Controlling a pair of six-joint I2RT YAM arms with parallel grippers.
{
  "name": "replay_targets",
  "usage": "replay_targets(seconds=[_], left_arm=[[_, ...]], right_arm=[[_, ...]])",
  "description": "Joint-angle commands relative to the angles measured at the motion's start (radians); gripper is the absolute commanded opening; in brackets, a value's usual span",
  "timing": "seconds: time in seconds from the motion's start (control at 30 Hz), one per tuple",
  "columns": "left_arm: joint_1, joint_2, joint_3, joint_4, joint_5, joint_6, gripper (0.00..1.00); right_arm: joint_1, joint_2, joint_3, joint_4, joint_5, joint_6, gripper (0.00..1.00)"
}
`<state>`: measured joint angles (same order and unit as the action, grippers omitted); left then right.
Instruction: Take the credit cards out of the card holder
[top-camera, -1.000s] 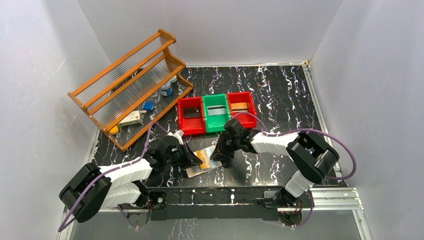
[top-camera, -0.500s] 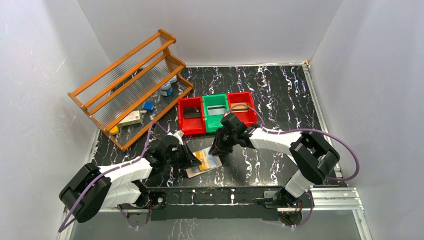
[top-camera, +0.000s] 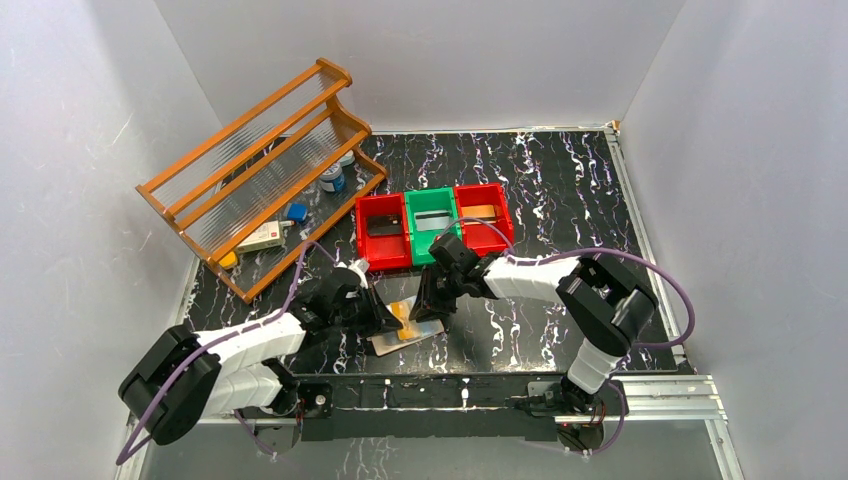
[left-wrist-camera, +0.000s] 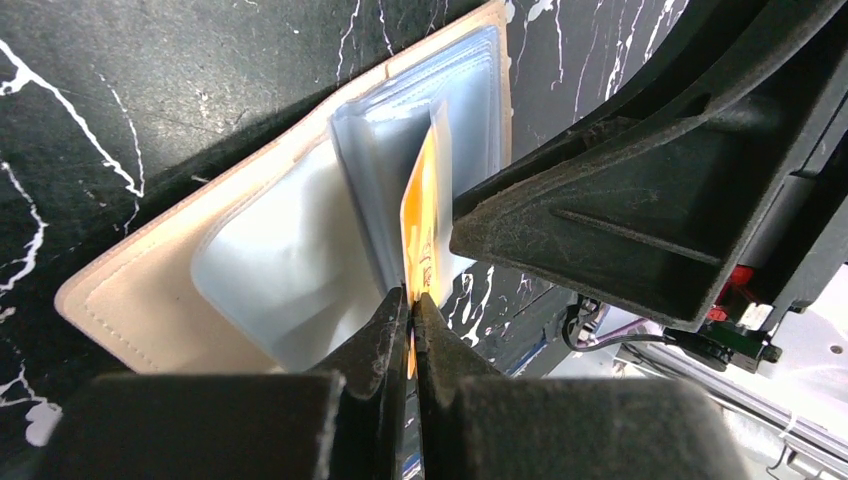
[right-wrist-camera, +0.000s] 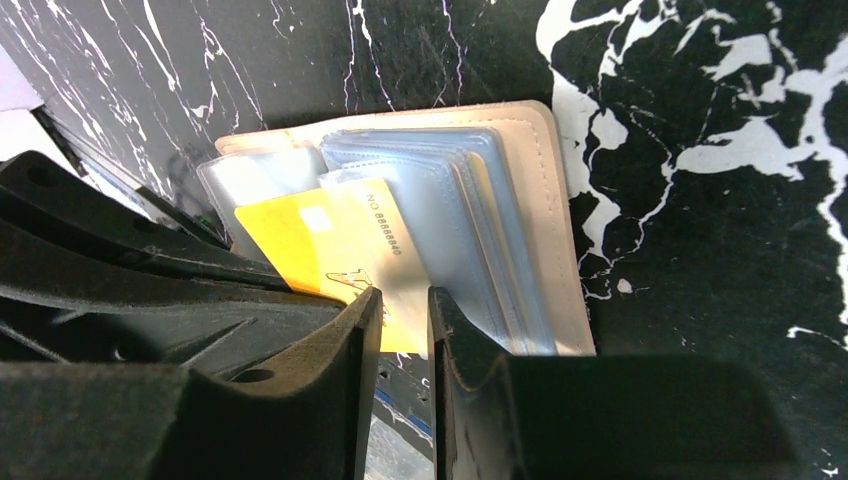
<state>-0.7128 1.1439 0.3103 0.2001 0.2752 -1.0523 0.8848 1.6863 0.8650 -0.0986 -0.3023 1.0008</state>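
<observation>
R end effector (right-wrist-camera: 403, 300) moved over tan holder (right-wrist-camera: 556, 240), grip unclear, L end effector (left-wrist-camera: 410, 300) pinching orange card (left-wrist-camera: 422, 215)

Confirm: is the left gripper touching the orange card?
Touching. Left wrist view: the left gripper is pinched shut on the orange card at its lower edge, and a sliver of orange shows inside the pinch.

Matt leather-like card holder (left-wrist-camera: 120, 300), glossy plastic sleeves (left-wrist-camera: 270, 270) (pale blue), smooth orange card (left-wrist-camera: 420, 215)

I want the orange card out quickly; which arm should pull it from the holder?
Left, likely: the right gripper straddles the orange card; the left gripper pinches it.
</observation>
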Motion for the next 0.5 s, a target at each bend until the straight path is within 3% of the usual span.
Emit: replay_targets(seconds=[0.0,0.27,0.47], left_arm=[[0.004,-0.052,0.027,-0.171,-0.084,0.034,0.00],[0.004,-0.206,0.069,-0.336,-0.158,0.063,0.00],[0.004,-0.255,0.167,-0.446,-0.157,0.154,0.00]], right_arm=[[0.003,-0.006,0.012,-0.098,0.100,0.004,0.33],[0.002,-0.011,0.037,-0.090,0.085,-0.010,0.33],[0.003,-0.113,0.093,-0.089,0.102,-0.040,0.39]])
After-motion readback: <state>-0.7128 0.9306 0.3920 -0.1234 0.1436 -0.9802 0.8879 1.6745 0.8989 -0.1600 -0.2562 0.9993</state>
